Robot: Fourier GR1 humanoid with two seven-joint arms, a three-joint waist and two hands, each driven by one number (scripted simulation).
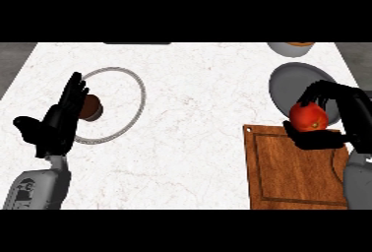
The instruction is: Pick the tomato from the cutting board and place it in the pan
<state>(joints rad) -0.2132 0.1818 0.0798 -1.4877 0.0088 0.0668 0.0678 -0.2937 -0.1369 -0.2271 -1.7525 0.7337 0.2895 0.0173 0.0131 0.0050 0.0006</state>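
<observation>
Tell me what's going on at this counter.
The right robot hand is curled round the tomato, holding it at the far edge of the wooden cutting board, right next to the grey pan. The tomato is not yet in the pan. The left robot hand is open at the left side of the counter, fingers up, in front of a round lid with a brown knob. It holds nothing.
</observation>
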